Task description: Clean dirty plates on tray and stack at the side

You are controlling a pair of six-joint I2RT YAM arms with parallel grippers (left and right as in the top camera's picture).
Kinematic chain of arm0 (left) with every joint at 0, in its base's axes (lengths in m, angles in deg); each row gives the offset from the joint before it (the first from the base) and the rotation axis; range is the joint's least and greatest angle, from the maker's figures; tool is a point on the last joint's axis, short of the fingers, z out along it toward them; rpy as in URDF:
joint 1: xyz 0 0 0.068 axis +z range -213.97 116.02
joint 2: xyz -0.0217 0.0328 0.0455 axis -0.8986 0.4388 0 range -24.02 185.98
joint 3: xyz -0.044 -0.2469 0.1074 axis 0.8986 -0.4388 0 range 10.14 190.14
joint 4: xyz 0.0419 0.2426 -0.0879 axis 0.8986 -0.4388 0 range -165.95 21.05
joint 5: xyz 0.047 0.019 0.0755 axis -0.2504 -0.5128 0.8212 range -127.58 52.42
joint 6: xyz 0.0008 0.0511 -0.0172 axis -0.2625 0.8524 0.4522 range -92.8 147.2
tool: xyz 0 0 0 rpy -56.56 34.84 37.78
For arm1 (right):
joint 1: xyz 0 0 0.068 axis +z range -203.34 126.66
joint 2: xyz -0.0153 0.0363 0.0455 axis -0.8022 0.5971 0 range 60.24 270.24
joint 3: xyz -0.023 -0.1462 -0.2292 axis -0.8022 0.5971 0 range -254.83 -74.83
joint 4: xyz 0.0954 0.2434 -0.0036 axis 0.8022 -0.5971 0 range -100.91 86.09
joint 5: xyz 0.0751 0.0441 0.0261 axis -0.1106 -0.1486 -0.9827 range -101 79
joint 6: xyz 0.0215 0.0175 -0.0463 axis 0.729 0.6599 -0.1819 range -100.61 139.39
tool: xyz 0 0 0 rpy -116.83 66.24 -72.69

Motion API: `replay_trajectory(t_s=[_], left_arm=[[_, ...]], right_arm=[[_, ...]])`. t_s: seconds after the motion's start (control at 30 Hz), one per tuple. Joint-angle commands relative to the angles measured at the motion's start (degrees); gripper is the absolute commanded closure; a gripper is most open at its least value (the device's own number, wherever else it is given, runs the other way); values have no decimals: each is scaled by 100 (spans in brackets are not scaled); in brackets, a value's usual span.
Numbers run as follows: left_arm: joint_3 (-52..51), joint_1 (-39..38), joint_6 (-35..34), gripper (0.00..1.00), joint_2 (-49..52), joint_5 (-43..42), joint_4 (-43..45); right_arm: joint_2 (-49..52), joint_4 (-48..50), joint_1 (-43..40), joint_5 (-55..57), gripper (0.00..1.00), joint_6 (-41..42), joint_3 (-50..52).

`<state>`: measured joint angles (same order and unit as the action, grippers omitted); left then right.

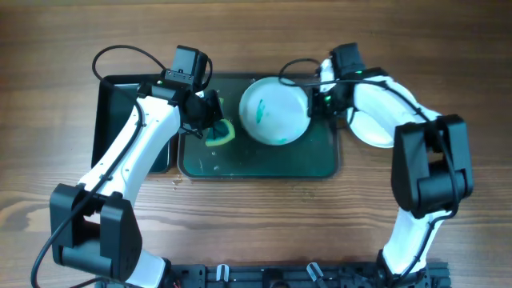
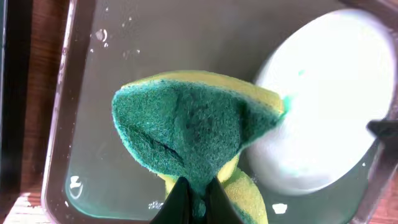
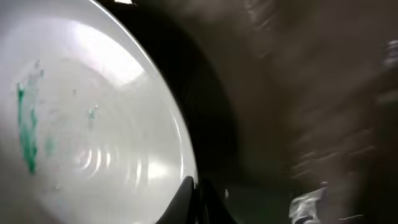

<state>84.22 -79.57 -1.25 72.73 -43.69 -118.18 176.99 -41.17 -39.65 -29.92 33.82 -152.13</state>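
A white plate [image 1: 276,110] with teal-green smears sits over the back middle of the dark green tray [image 1: 256,164]. My right gripper [image 1: 314,104] is shut on its right rim; the right wrist view shows the fingers [image 3: 196,194] pinching the plate's edge [image 3: 93,124]. My left gripper [image 1: 206,120] is shut on a yellow and green sponge [image 1: 221,134] just left of the plate. In the left wrist view the sponge [image 2: 193,137] hangs from the fingers [image 2: 196,200], its corner near the plate [image 2: 329,106] above the wet tray [image 2: 93,124]. Another white plate [image 1: 370,132] lies on the table right of the tray, partly under my right arm.
A black rectangular tub [image 1: 112,120] stands against the tray's left side, partly under my left arm. The wooden table [image 1: 256,232] runs in front of the tray. Cables loop behind both arms.
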Motion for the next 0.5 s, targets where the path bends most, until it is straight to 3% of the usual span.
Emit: replay_trajectory(t_s=[0.0, 0.03, 0.1, 0.17, 0.27, 0.3, 0.37, 0.47], left_arm=[[-26, -4, 129, 96, 31, -59, 85], [-26, -4, 131, 96, 31, -33, 96], [-26, -7, 245, 96, 33, -28, 122], [-26, -7, 280, 96, 57, -28, 125], [-26, -7, 509, 96, 107, -52, 120], [-26, -7, 586, 96, 142, -66, 114], [-26, -15, 883, 96, 258, -170, 98], [-26, -114, 1252, 96, 586, -273, 162]], right_arm=[[-35, -227, 439, -111, 96, -33, 20], [-35, -221, 507, -111, 95, -31, 20], [-35, -164, 586, -109, 71, 0, 20], [-22, -90, 579, -107, 62, 337, 39], [7, 50, 584, -109, 64, 977, 184], [7, 72, 597, -111, 68, 1178, 249], [7, 170, 660, -109, 90, 1394, 407], [7, 516, 721, -111, 96, 1425, 667]])
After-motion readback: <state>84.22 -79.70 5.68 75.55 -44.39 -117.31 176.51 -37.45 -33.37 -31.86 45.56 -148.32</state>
